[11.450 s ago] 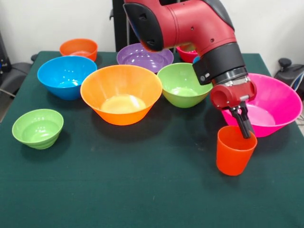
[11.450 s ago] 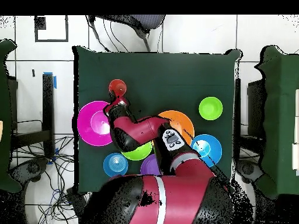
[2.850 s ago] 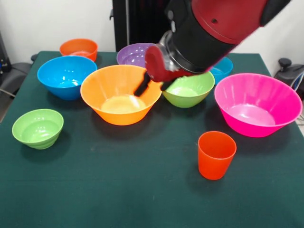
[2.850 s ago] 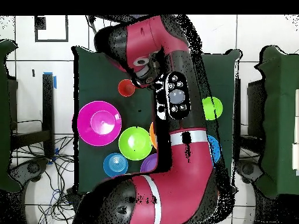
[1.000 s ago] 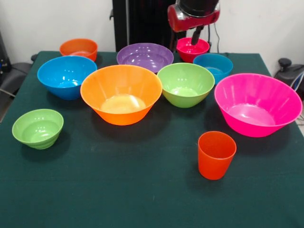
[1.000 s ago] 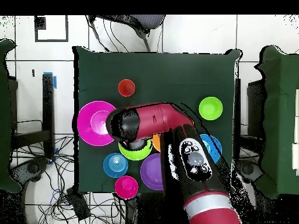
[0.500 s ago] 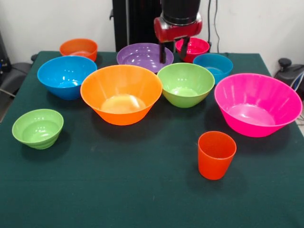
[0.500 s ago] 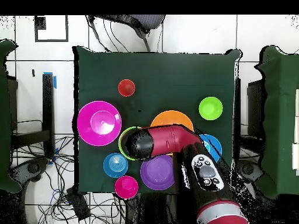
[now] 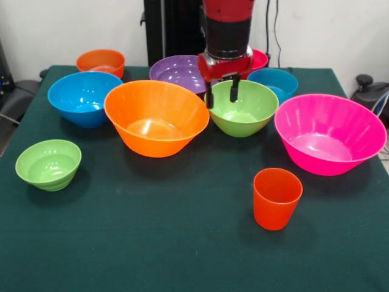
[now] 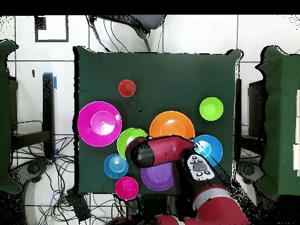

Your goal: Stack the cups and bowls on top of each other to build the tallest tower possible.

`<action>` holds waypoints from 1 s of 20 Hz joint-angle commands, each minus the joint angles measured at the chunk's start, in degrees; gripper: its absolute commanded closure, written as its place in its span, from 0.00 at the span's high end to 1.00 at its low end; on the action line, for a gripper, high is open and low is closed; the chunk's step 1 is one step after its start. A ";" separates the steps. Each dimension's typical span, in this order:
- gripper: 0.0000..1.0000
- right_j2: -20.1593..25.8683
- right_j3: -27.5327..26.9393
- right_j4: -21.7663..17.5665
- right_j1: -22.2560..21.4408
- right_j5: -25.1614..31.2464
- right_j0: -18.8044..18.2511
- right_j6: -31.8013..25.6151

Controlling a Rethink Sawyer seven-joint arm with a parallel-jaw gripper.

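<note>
- No tower is built yet: every bowl sits singly on the green counter point(image 9: 182, 255), so the step in hand is judged to be a first pick.
- At the left of the front view, the small green bowl point(image 9: 48, 163), the medium blue bowl point(image 9: 85, 97) and the small orange bowl point(image 9: 101, 61) stand apart from the action and need no attention.
- The large orange bowl point(image 9: 157, 117) is seen tilted, its rim close beside the jaws; any sideways drift of the arm is likely to knock it further.
- The gripper point(image 9: 220, 92) hangs over the near-left rim of the medium green bowl point(image 9: 242, 107), its jaws spread with nothing held between them.
- For a sound grip, one finger is best lowered inside the wall and the other outside, the rim taken squarely before closing.
- The purple bowl point(image 9: 179, 71) sits just behind the arm; a straight upward lift is advised to clear it.
- Right of centre, the orange-red cup point(image 9: 277, 198) stands upright and alone near the front, best kept for the top.
- At the far right, the large pink bowl point(image 9: 329, 133) is judged a broad base.
</note>
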 commanded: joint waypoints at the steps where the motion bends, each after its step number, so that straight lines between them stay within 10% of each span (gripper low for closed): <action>1: 1.00 1.01 4.58 -3.27 7.12 -6.26 1.75 7.56; 20: 1.00 2.64 7.42 -2.37 7.87 -10.08 3.47 6.76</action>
